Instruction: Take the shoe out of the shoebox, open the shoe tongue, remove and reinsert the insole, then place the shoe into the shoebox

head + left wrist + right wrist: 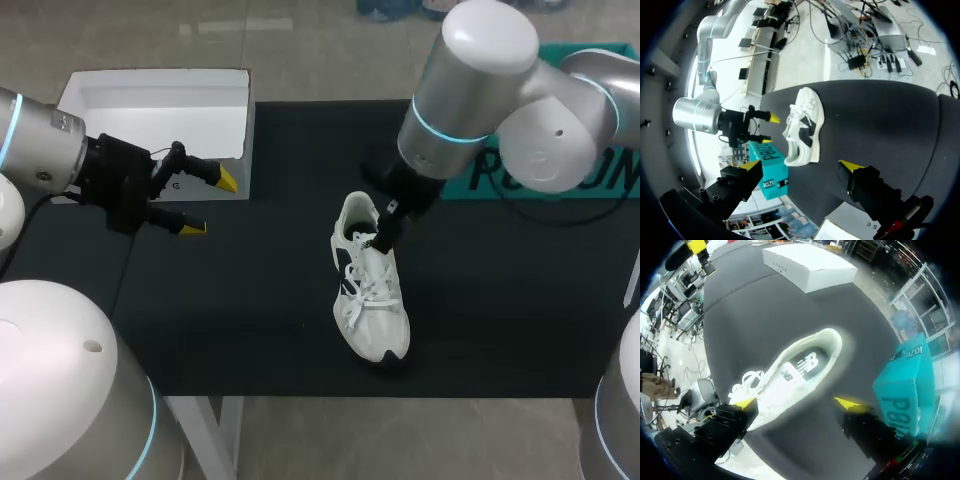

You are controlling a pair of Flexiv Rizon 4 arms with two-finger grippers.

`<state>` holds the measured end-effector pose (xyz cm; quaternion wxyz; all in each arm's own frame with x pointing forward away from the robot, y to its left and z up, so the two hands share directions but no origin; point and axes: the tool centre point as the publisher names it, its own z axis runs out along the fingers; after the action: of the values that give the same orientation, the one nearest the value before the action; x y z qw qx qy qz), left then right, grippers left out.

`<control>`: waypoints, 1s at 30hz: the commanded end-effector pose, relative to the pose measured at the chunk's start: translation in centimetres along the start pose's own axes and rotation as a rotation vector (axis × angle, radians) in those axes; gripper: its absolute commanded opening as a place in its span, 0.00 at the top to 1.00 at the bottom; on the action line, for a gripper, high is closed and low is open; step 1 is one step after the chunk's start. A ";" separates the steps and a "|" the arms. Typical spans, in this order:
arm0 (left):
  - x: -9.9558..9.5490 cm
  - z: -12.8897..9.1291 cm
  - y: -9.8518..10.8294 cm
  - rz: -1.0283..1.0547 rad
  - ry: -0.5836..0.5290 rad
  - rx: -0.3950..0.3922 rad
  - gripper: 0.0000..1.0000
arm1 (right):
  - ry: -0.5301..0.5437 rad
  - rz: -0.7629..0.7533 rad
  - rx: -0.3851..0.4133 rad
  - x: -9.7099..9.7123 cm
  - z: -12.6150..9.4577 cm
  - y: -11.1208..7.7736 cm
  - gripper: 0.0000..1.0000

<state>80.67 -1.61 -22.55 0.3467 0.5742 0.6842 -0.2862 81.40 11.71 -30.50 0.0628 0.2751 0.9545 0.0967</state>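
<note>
Head view: the white sneaker (370,290) is seen standing on its sole on the black table (250,320), under the right jaws, which are held open over its heel. The left jaws are held open just beside the open white shoebox (150,105).

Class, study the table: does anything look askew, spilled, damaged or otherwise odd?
Nothing stands out. The white shoe stands upright on its sole on the black mat, with its laces loose but nothing torn or spilled. The shoebox sits open at the mat's far corner and looks undamaged.
</note>
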 end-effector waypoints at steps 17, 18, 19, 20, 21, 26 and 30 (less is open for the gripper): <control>0.0 0.0 0.0 0.001 0.004 -0.001 0.00 | 0.089 -0.599 0.006 -1.6 -0.1 3.4 0.00; 0.0 0.0 0.0 0.001 0.004 -0.001 0.00 | 0.089 -0.594 0.007 -2.1 0.0 4.0 0.00; 0.0 0.0 0.0 0.001 0.004 -0.001 0.00 | 0.090 -0.603 0.010 -2.3 0.1 4.4 0.00; 0.0 0.0 0.0 0.001 0.004 -0.001 0.00 | 0.089 -0.603 0.011 -2.5 0.2 4.7 0.00; 0.0 0.0 0.0 0.001 0.004 -0.001 0.00 | 0.089 -0.596 0.014 -2.9 0.3 5.3 0.00; 0.0 0.0 0.0 0.001 0.004 -0.001 0.00 | 0.079 -0.608 0.027 -4.3 1.3 7.3 0.00; 0.0 0.0 0.0 0.001 0.004 -0.001 0.00 | 0.089 -0.579 0.030 -5.5 2.2 8.5 0.00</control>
<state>80.67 -1.61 -22.56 0.3467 0.5742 0.6842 -0.2862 89.19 14.98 -29.60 0.0678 -0.0143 0.9944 0.0801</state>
